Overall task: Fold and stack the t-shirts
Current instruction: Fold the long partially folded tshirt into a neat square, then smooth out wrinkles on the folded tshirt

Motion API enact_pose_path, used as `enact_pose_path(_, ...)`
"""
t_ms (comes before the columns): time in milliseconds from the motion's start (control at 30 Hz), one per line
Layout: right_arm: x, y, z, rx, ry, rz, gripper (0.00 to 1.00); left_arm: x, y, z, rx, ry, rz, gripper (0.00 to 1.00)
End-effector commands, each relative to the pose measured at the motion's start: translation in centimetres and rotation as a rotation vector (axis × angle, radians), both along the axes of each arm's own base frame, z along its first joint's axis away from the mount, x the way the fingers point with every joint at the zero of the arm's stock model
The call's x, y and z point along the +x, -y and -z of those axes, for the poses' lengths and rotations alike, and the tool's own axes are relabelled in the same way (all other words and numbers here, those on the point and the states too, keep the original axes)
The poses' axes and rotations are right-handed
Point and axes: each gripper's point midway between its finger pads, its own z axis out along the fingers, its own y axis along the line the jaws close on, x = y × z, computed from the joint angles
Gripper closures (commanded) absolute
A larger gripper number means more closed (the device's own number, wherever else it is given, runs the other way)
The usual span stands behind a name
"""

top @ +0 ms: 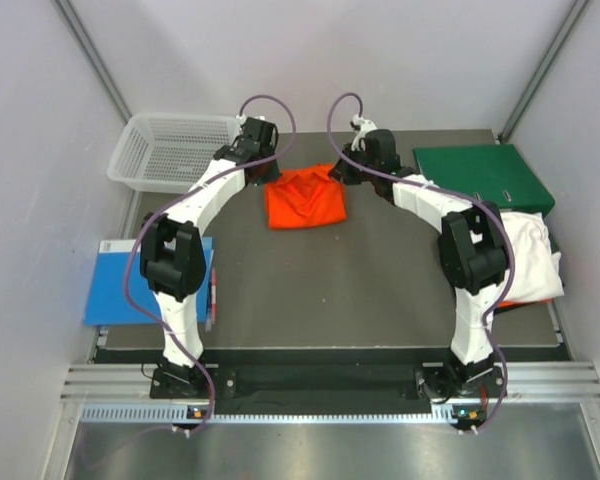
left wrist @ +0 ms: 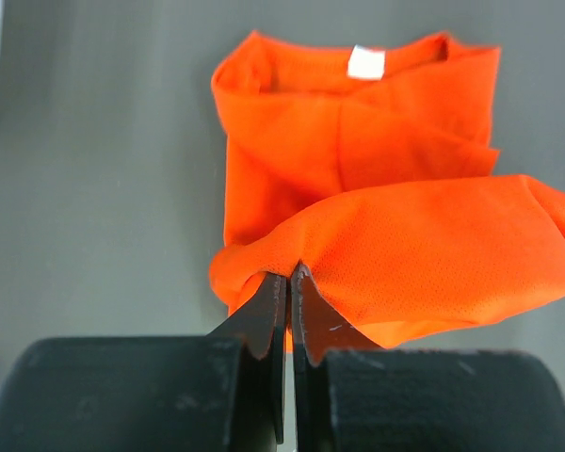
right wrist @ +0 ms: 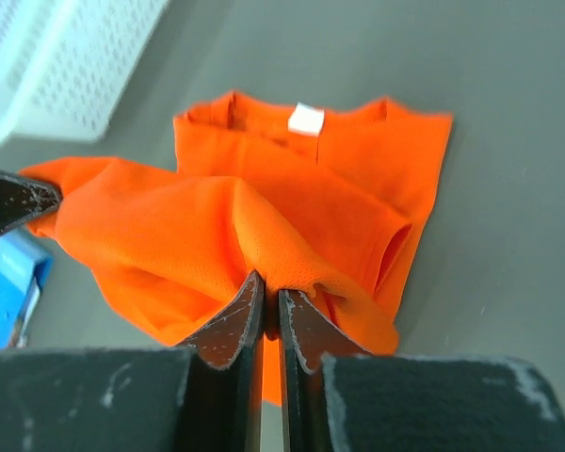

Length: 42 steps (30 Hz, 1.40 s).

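BENCH, FAR MIDDLE: My left tool (left wrist: 289,273) and my right tool (right wrist: 271,287) are each clamped tight on a raised fold of the orange t-shirt (top: 305,197). The shirt lies partly folded on the dark bench (top: 330,290), with its white collar tag (left wrist: 365,62) facing up. The pinched edge hangs between my two tools, lifted above the rest of the cloth. A white mesh basket (top: 170,150) sits at the far left and a green binder (top: 485,172) at the far right. A white t-shirt (top: 525,255) lies at the right edge, just nearer than the binder, and a blue book (top: 130,280) lies at the near left.
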Motion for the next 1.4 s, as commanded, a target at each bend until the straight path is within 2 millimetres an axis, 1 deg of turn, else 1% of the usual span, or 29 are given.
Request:
enact_pose_path(0,3.5,0.4,-3.3,0.03,0.101,0.013,0.94,3.2,-0.1,-2.2,-0.014,0.089,0.008,1.0)
enact_pose_path(33,4.1,0.3,-4.0,0.036,0.112,0.015,0.93,3.9,-0.1,-1.9,-0.011,0.083,0.006,1.0)
enact_pose_path(100,4.9,0.3,-3.0,0.032,0.097,0.015,0.93,4.8,-0.6,-1.4,-0.012,0.073,-0.001,1.0)
enact_pose_path(133,5.6,0.2,-3.8,0.037,0.113,0.018,0.92,5.4,-0.5,-0.9,-0.013,0.069,-0.001,1.0)
enact_pose_path(167,6.2,0.2,-2.5,0.03,0.094,0.023,0.92,5.9,-0.9,-0.5,-0.016,0.063,-0.007,1.0)
enact_pose_path(200,6.6,0.1,-2.2,0.029,0.091,0.026,0.91,6.2,-0.8,-0.1,-0.023,0.054,0.001,1.0)
enact_pose_path(233,7.3,0.0,-2.9,0.035,0.108,0.028,0.9,6.8,-1.0,0.8,-0.023,0.043,-0.004,1.0)
enact_pose_path(267,7.9,0.0,-1.5,0.03,0.09,0.034,0.9,7.3,-1.4,1.3,-0.029,0.042,-0.011,1.0)
enact_pose_path(300,8.4,0.1,-1.2,0.027,0.091,0.045,0.82,7.6,-1.5,1.7,-0.034,0.037,-0.011,0.95)
enact_pose_path(333,9.2,0.2,-1.6,0.031,0.105,0.06,0.72,8.2,-1.6,2.5,-0.045,0.028,-0.01,0.73)
enact_pose_path(367,9.6,0.4,-0.6,0.028,0.093,0.077,0.64,8.6,-2.1,2.7,-0.059,0.026,-0.02,0.28)
enact_pose_path(400,10.3,0.6,-1.0,0.048,0.118,0.1,0.52,8.9,-2.1,2.9,-0.075,0.033,-0.016,0.14)
enact_pose_path(433,10.1,1.1,0.1,0.047,0.105,0.124,0.45,8.6,-2.0,3.3,-0.094,0.02,-0.003,0.04)
enact_pose_path(467,10.0,1.7,-0.9,0.064,0.123,0.15,0.36,8.6,-2.4,3.2,-0.101,0.022,-0.014,0.01)
enact_pose_path(500,10.2,2.4,-1.7,0.074,0.168,0.187,0.19,8.5,-2.4,2.9,-0.108,0.036,-0.017,0.01)
enact_pose_path(533,8.8,3.3,-1.5,0.062,0.162,0.212,0.11,7.3,-2.1,2.9,-0.129,0.025,0.007,0.01)
enact_pose_path(567,8.4,4.1,-1.7,0.055,0.175,0.247,0.01,6.9,-2.1,2.8,-0.138,0.035,0.006,0.01)
enact_pose_path(600,7.9,4.6,-2.3,0.058,0.196,0.263,0.0,6.1,-2.3,3.9,-0.141,0.027,0.005,0.01)
enact_pose_path(633,6.5,5.4,-1.9,0.049,0.179,0.274,0.0,5.6,-2.4,2.2,-0.15,0.061,0.007,0.01)
enact_pose_path(667,5.9,5.7,-1.8,0.055,0.172,0.275,0.0,5.0,-2.4,2.2,-0.158,0.059,0.007,0.01)
enact_pose_path(700,5.3,5.8,-1.6,0.057,0.166,0.272,0.0,4.0,-2.5,3.2,-0.158,0.035,0.004,0.01)
enact_pose_path(733,4.3,6.3,-0.8,0.049,0.142,0.273,0.0,3.8,-2.4,1.9,-0.177,0.067,0.012,0.01)
enact_pose_path(800,3.2,6.2,0.5,0.052,0.101,0.255,0.0,2.4,-1.9,1.9,-0.213,0.052,0.03,0.01)
enact_pose_path(900,2.4,5.7,2.1,0.065,0.049,0.234,0.0,2.0,-1.6,2.2,-0.219,0.061,0.042,0.01)
enact_pose_path(933,2.0,5.7,3.2,0.066,0.025,0.229,0.0,2.0,-1.6,2.4,-0.22,0.059,0.041,0.01)
enact_pose_path(1033,1.3,5.1,4.6,0.093,-0.022,0.204,0.0,3.0,-1.9,2.8,-0.202,0.078,0.018,0.01)
enact_pose_path(1100,0.6,4.8,5.4,0.115,-0.047,0.193,0.0,4.3,-1.9,3.0,-0.193,0.106,0.015,0.01)
enact_pose_path(1233,-0.2,4.9,6.1,0.123,-0.067,0.191,0.0,6.4,-1.8,4.5,-0.16,0.076,0.007,0.04)
enact_pose_path(1367,-0.9,5.1,6.4,0.117,-0.075,0.186,0.0,8.0,-1.8,5.0,-0.138,0.099,0.002,0.1)
